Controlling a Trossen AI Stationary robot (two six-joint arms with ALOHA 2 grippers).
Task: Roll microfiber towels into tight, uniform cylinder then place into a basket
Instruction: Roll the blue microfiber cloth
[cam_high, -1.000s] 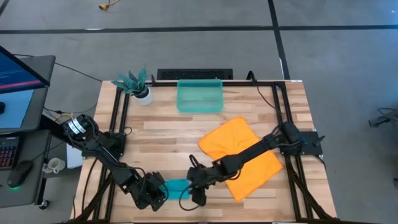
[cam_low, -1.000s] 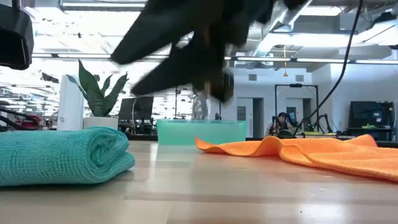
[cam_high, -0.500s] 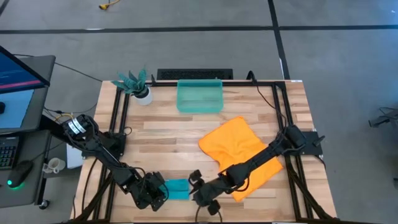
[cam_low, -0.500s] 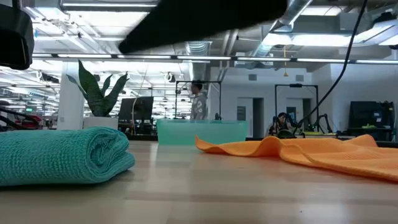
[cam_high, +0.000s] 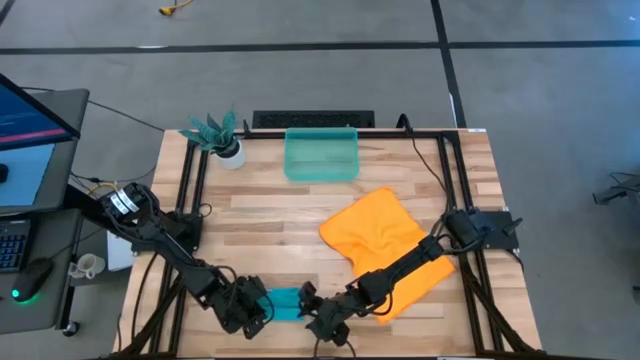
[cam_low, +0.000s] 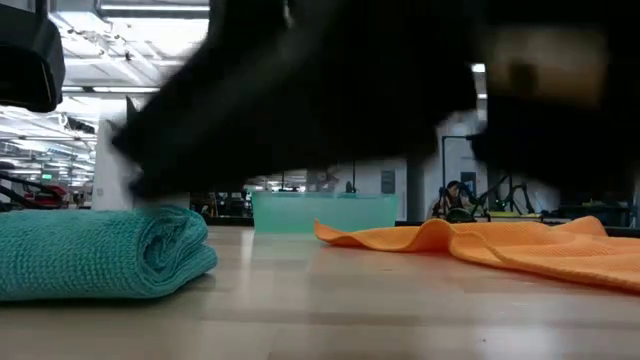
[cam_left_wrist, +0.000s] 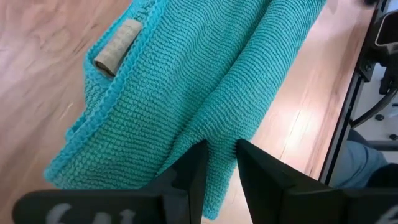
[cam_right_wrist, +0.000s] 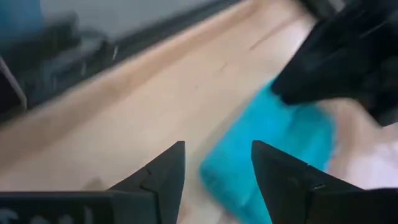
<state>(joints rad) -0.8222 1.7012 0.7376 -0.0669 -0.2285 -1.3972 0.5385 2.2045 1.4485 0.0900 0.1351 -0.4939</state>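
The teal towel (cam_high: 284, 302) lies loosely rolled on the table near its front edge; the low view shows its spiral end (cam_low: 172, 247). My left gripper (cam_high: 258, 306) is shut on the towel's left end. My right gripper (cam_high: 314, 314) is open and empty, low by the towel's right end, with the towel ahead of its fingers in the right wrist view (cam_right_wrist: 267, 146). The orange towel (cam_high: 385, 248) lies spread and rumpled at the right. The teal-green basket (cam_high: 321, 156) stands at the far edge. My left gripper pinches a thick fold of the teal towel (cam_left_wrist: 219, 134) between its two fingers, at the roll's left end. The fingers come from the table's left, slanting down. The towel rests on the table, slack.
A teal-leaved plant in a white pot (cam_high: 220, 140) stands at the far left corner. Black frame rails run along both table sides. My right arm (cam_high: 400, 272) crosses over the orange towel's near part. Bare wood lies between basket and towels.
My right gripper has gone from above the teal towel's right end toward the table's near edge and down, and now sits low beside that end; in the low view its dark body now fills the upper picture. The teal towel has stayed put.
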